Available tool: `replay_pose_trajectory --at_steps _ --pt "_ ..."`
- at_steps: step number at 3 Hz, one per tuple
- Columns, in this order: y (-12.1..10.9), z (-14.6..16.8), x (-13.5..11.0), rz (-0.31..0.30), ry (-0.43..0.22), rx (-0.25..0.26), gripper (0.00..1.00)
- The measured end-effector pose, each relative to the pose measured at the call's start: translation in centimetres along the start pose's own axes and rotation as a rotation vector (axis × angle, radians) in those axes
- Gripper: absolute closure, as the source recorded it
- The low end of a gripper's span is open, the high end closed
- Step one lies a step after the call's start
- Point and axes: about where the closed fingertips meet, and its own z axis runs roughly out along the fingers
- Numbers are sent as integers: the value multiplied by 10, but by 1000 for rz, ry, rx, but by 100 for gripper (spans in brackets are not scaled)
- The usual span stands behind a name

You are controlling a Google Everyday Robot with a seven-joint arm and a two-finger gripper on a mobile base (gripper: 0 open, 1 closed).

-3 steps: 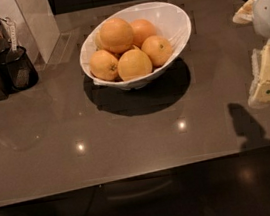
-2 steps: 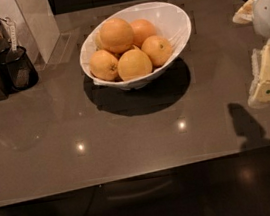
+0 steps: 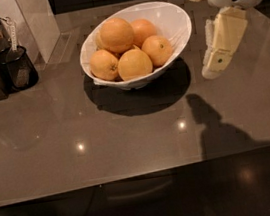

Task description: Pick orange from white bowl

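At the far left I see a dark cup (image 3: 17, 67) on the grey counter (image 3: 79, 138). Near the middle sits the white bowl (image 3: 177, 20), piled with oranges. The orange (image 3: 116, 34), the largest, lies on top. Right of the bowl, apart from it, my gripper (image 3: 214, 65) hangs over the counter. It is released, not clenched.

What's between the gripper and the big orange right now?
In the camera view, the gripper hangs right of the white bowl. Between it and the orange stand the bowl's right wall and a smaller orange.
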Motion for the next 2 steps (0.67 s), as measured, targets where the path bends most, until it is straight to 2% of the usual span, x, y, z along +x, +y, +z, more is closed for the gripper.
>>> replay_pose_trajectory --at_steps 1,2 --pt "-4 -3 -5 -6 -9 12 0" --pt "-6 -4 -2 29 -33 29 0"
